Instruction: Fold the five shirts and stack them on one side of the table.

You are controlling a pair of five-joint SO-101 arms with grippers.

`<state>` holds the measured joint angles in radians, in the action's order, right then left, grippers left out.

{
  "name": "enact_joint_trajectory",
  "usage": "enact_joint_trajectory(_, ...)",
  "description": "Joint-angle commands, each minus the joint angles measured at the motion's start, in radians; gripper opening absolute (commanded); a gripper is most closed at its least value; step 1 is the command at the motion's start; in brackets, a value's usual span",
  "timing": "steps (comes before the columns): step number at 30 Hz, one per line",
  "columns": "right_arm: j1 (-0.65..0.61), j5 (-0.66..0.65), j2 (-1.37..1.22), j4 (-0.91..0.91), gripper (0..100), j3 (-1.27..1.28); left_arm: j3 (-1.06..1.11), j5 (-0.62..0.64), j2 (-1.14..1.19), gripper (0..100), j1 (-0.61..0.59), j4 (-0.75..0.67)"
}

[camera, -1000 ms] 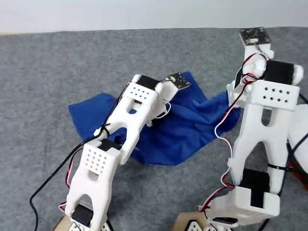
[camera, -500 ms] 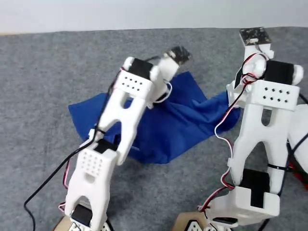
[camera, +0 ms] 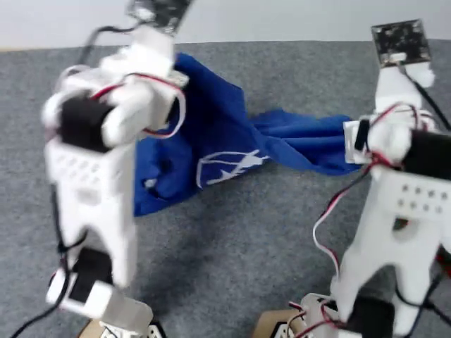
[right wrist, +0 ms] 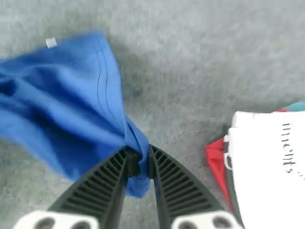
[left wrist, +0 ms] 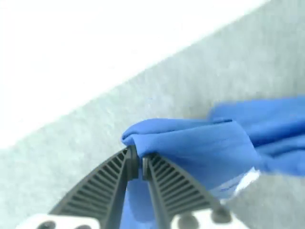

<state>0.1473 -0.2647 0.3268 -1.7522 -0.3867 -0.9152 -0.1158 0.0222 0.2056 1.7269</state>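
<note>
There is one blue shirt (camera: 218,151), stretched across the far middle of the one grey table (camera: 232,260). Two arms rise from the near edge: one left arm (camera: 91,176) and one right arm (camera: 402,197). That makes two grippers, the left gripper (left wrist: 136,162) and the right gripper (right wrist: 138,164), and both pinch that shirt. Near the right gripper, a pile shows three colours: one white garment (right wrist: 267,162), one red garment (right wrist: 217,160) and one teal edge (right wrist: 298,106). Whether the pile holds more cannot be told.

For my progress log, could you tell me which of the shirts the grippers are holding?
The blue shirt: the left gripper and right gripper each pinch it, while the white shirt lies apart on a red one.
</note>
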Motion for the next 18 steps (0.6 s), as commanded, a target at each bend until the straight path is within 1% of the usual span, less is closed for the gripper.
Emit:
enact_joint_trajectory(1,0.042,0.009,0.117,-0.028,0.9,-0.075,-0.045,0.008,-0.172,0,-0.028,-0.064)
enact_joint_trajectory(3,0.079,0.009,0.156,-0.028,0.9,-0.075,-0.045,-0.005,-0.239,0,-0.049,-0.104)
enact_joint_trajectory(5,0.127,0.009,0.191,-0.028,0.9,-0.074,-0.045,-0.046,-0.311,0,-0.061,-0.146)
enact_joint_trajectory(9,0.196,0.011,0.257,-0.030,0.9,-0.074,-0.045,-0.127,-0.440,0,-0.052,-0.206)
enact_joint_trajectory(13,0.211,0.011,0.348,-0.028,0.9,-0.074,-0.039,-0.172,-0.537,0,-0.060,-0.224)
enact_joint_trajectory(18,0.211,0.011,0.469,-0.027,0.9,-0.074,-0.039,-0.269,-0.652,0,-0.060,-0.218)
